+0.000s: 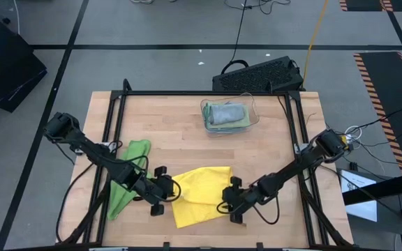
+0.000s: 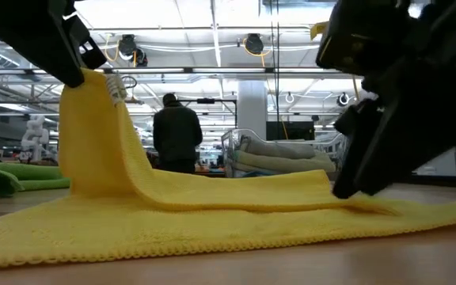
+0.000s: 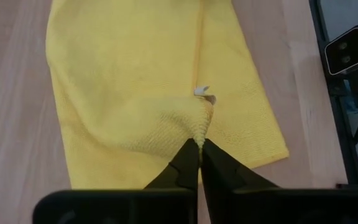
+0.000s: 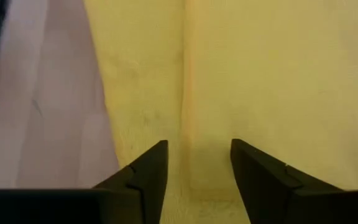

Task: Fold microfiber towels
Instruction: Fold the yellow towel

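Observation:
A yellow towel [image 1: 199, 196] lies near the table's front edge, between my two grippers. My left gripper [image 3: 200, 144] is shut on the towel's left part, which rises from the table to the fingers [image 2: 93, 87] next to a small white tag [image 3: 202, 92]. My right gripper [image 4: 199, 149] stands open over the towel's right edge [image 1: 227, 201], one finger on each side of a lengthwise crease. A bright green towel [image 1: 128, 174] lies bunched on the table to the left. My left gripper pinches a puckered bit of the yellow towel's edge [image 3: 199, 132] between its two fingers, slanting down from the table's left. One layer or several, I cannot tell. The held part is raised [image 2: 85, 103] and the rest slopes down to lie flat on the table. My right gripper's open fingertips [image 4: 157, 155] are low over the towel; whether they touch it I cannot tell.
A clear plastic bin [image 1: 251, 111] at the table's far middle holds folded grey and green towels [image 1: 226, 113]. A dark frame [image 1: 187, 93] runs around the table. A person [image 2: 176, 134] stands in the room beyond the table.

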Robot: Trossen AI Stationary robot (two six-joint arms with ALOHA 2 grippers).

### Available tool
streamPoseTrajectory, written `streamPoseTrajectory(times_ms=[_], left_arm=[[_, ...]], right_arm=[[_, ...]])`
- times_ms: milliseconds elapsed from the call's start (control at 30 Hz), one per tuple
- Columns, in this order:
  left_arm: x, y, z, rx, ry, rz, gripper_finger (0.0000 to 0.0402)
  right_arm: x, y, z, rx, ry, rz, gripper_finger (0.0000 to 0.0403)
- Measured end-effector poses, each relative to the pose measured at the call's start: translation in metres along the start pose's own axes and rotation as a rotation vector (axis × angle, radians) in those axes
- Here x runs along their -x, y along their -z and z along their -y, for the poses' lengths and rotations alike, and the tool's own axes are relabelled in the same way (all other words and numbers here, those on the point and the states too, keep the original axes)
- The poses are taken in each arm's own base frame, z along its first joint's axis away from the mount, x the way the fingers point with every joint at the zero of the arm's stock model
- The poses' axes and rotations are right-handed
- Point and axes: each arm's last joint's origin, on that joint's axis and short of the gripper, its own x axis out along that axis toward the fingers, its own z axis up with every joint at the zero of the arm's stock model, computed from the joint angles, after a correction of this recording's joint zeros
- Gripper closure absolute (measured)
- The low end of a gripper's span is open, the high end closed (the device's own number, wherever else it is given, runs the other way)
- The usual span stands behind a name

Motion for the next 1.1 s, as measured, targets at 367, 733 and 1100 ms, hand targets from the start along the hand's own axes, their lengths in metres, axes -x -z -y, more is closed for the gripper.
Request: streamPoseTrajectory(times_ms=[367, 733, 1100], left_arm=[[0.0, 0.002, -0.001, -0.003, -0.014, -0.021, 0.0395], [0.0, 0.002, -0.002, 0.004, -0.017, -0.022, 0.0392], [0.0, 0.002, -0.002, 0.02, -0.017, -0.022, 0.0388]], right_arm=[[-0.002, 0.004, -0.005, 0.034, -0.032, -0.014, 0.0301], [-0.007, 0.01, -0.005, 0.071, -0.019, -0.037, 0.031], [-0.011, 0.011, -0.004, 0.036, -0.026, -0.057, 0.0397]])
